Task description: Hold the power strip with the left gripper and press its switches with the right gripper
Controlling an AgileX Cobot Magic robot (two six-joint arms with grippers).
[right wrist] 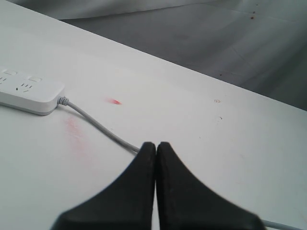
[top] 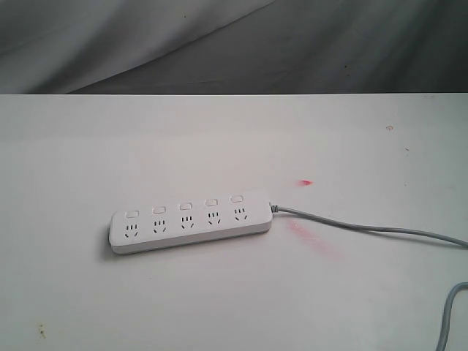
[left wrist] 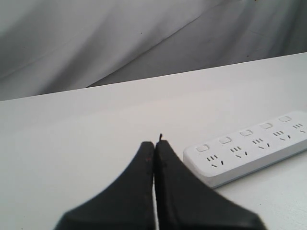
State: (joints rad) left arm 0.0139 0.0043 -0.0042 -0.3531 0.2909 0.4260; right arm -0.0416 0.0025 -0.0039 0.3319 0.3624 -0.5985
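left wrist view: power strip [left wrist: 249, 153] lies near closed left claw [left wrist: 154, 143], apart.

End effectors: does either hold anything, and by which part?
Nothing is held: the left end effector and right end effector are shut empty, apart from the power strip.

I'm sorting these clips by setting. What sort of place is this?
Probably a robot test bench or lab rather than a home: a bare white table holding only a power strip, a grey cloth backdrop draped behind it, and red smudges on the tabletop.
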